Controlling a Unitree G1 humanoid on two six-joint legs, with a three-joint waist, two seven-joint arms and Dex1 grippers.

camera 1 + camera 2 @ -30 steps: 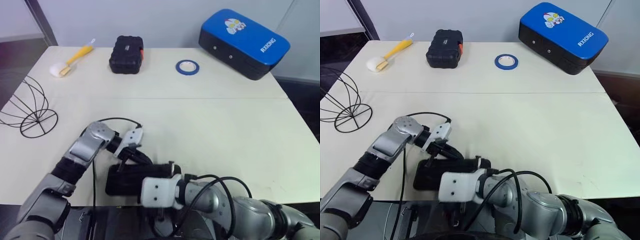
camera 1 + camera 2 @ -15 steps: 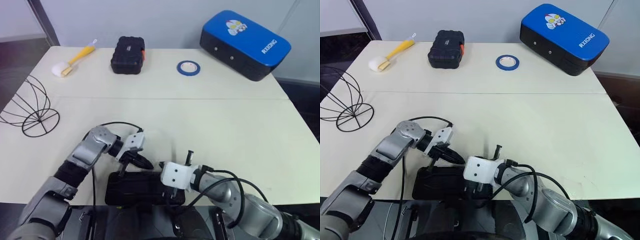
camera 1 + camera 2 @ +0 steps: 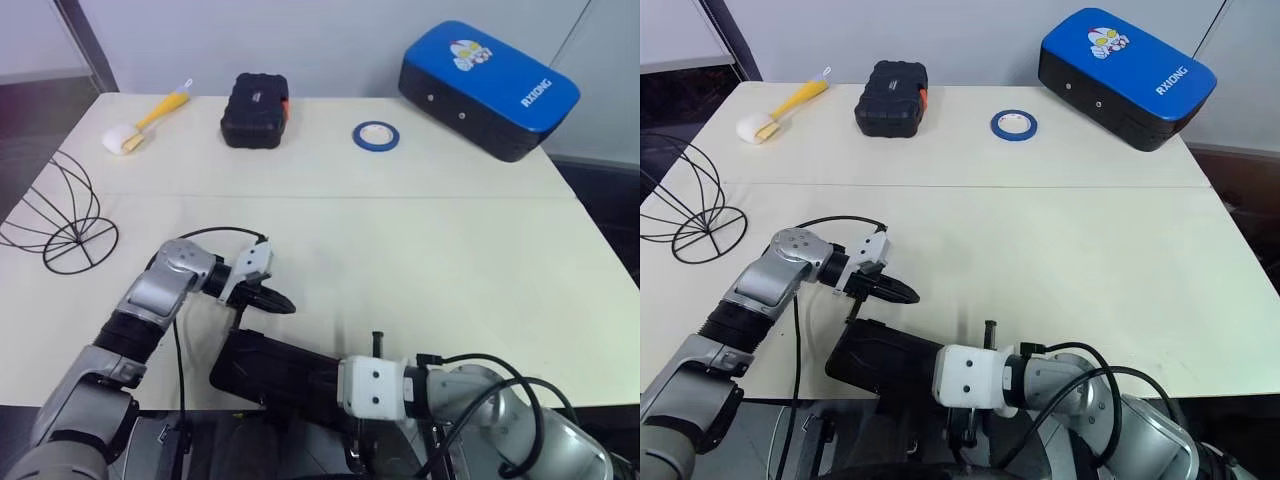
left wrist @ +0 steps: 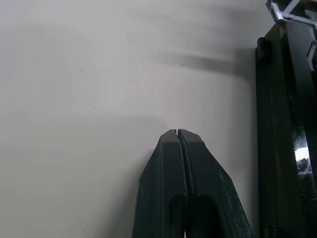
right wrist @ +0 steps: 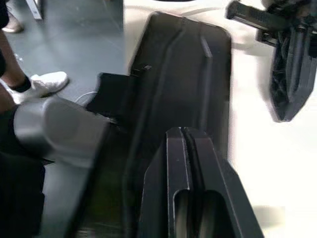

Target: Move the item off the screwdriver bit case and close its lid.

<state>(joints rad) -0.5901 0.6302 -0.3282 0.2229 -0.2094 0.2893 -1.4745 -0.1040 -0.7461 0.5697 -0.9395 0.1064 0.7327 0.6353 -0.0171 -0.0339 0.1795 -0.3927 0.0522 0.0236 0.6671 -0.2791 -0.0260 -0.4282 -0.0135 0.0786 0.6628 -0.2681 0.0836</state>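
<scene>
The screwdriver bit case is a flat black box at the table's near edge, lying askew with its ribbed lid down and nothing on top. Part of it overhangs the edge. My left gripper is shut and empty, hovering low over the bare table just behind the case; in its wrist view the case runs alongside the fingertips. My right gripper is shut with nothing in it, pointing along the lid from the right end, its white wrist at the table edge.
At the back stand a second black case with an orange latch, a blue tape roll, a big blue case and a yellow-handled brush. A wire basket sits at the left edge. A person's shoe is on the floor.
The case has turned and slid at the near edge. My right gripper has moved to the right, still over the case. My left gripper has shifted slightly left and away from the case.
</scene>
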